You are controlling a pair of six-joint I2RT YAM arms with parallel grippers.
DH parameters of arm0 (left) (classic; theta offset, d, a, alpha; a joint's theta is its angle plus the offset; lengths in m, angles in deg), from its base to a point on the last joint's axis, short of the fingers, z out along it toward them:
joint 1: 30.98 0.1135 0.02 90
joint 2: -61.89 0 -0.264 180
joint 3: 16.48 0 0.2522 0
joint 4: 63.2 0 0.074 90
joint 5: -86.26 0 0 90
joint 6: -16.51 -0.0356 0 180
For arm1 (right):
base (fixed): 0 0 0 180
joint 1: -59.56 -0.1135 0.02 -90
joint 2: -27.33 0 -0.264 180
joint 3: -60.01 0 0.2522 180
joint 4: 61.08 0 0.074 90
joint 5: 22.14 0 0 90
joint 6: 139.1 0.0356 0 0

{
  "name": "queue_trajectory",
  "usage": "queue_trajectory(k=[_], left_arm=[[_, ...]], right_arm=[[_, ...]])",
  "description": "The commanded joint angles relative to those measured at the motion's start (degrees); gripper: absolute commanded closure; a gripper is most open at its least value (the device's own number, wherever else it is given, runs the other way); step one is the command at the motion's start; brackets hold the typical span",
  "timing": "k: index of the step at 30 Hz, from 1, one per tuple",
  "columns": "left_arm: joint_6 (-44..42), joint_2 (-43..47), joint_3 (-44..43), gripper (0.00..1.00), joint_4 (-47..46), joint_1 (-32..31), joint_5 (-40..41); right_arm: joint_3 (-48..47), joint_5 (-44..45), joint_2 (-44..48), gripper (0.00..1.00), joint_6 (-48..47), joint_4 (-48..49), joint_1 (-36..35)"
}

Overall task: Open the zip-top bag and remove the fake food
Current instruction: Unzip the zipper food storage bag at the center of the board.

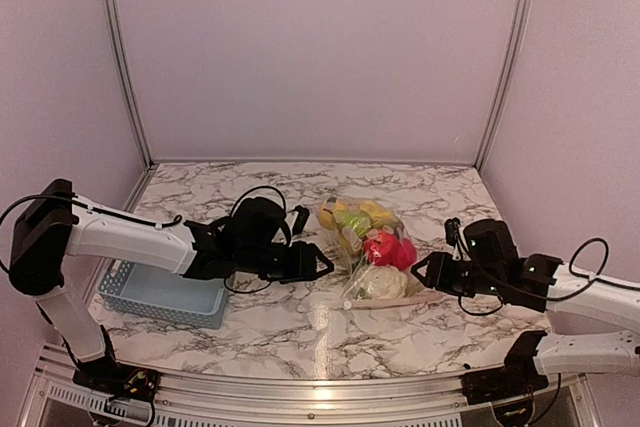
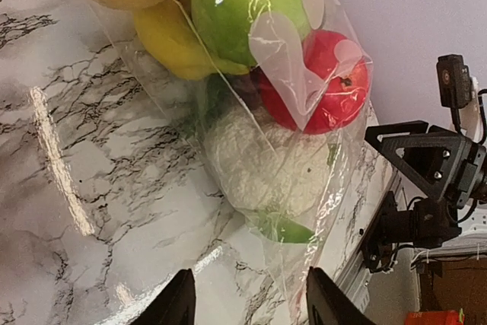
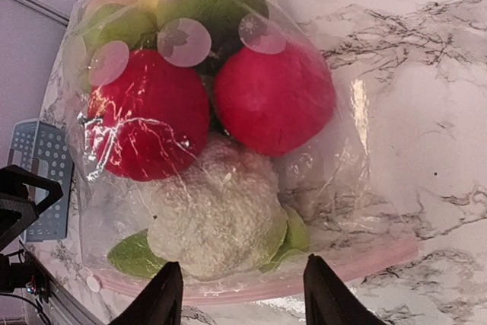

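The clear zip-top bag (image 1: 345, 239) lies on the marble between my two grippers, with its pink zip strip (image 3: 365, 260) at the near end. Inside is the fake food: two red apples (image 3: 152, 123), a pale cabbage (image 3: 213, 218), a green pear (image 2: 236, 5) and yellow fruit (image 2: 171, 39). My left gripper (image 1: 318, 265) is open just left of the bag, and the bag's loose lower edge (image 2: 304, 264) reaches in between its fingers. My right gripper (image 1: 420, 272) stands open at the bag's right, fingers pointing towards the zip strip by the cabbage.
A light blue lattice basket (image 1: 165, 294) sits at the near left, under the left arm. Purple walls close the back and sides. The table's metal front rail (image 1: 320, 387) runs along the near edge.
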Motion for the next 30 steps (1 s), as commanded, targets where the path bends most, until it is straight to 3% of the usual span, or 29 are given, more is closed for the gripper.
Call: queue_trajectory(k=[1,7,13,20,24,30], left_arm=[[0.6,-2.2,-2.4,0.5,-2.8,-0.9,-3.0],[0.9,-4.2,-2.9,0.55,-3.4,-0.9,-4.1],[0.5,-5.9,-4.5,0.56,-3.2,-1.0,-4.2],[1.0,-8.1,-6.7,0.56,-2.9,-1.0,-4.5],[2.0,-7.9,-6.7,0.56,-2.3,-0.9,-4.3],[5.1,-7.5,-3.6,0.53,-5.0,-1.9,-6.8]], right_arm=[[-0.3,0.8,-6.0,0.56,-1.7,8.5,1.5],[-3.5,-0.5,-16.4,0.69,-9.8,16.9,6.7],[-11.9,-3.3,-28.8,0.7,-16.4,24.2,8.8],[-22.6,-3.9,-39.8,0.69,-20.4,23.9,9.4],[-25.9,-4.0,-40.0,0.68,-20.2,19.0,9.4],[-20.6,-4.5,-29.6,0.59,-17.6,12.7,9.2]])
